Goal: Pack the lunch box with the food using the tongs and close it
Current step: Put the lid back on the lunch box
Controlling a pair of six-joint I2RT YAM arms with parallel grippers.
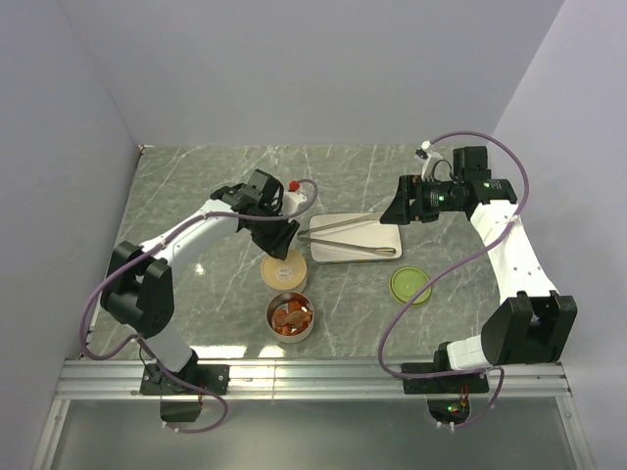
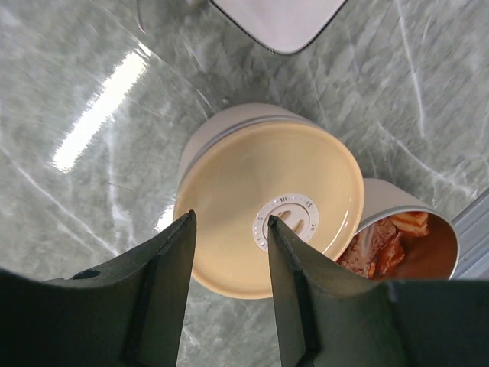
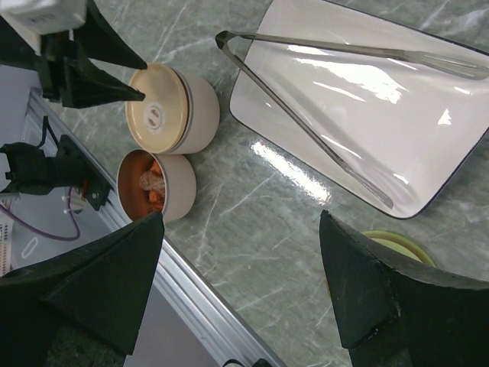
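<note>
The left gripper (image 2: pixel 229 222) hung just over the tan lid (image 2: pixel 252 176), pointing down at it. Its two dark fingers (image 2: pixel 164 283) stood part way apart with nothing between them. I could not tell if a fingertip touched the lid or was only just above it. The tan lid sat on a round box. Touching that box, on the side nearer the arms, was an open round box (image 2: pixel 452 256) with the food (image 2: pixel 382 245) inside: orange-red chunks with a little white. In the left wrist view its lower part was hidden behind the gripper's right finger, and the pieces were too small to count.

The right gripper (image 3: pixel 241 218) hung high over the tabletop (image 1: pixel 196 196), wide open and holding nothing. Below it lay a white tray (image 3: pixel 397 145) with the tongs (image 3: pixel 290 109) on top. The tongs lay flat, their long way running along the tray's long side. The joined end stuck out a little past the tray edge on the left arm's side, near the tan lid. The two thin arms spread out in a V toward the right arm's side.

A green lid (image 3: pixel 393 243) lay flat near the tray on the right, partly hidden behind a right finger in the right wrist view.
</note>
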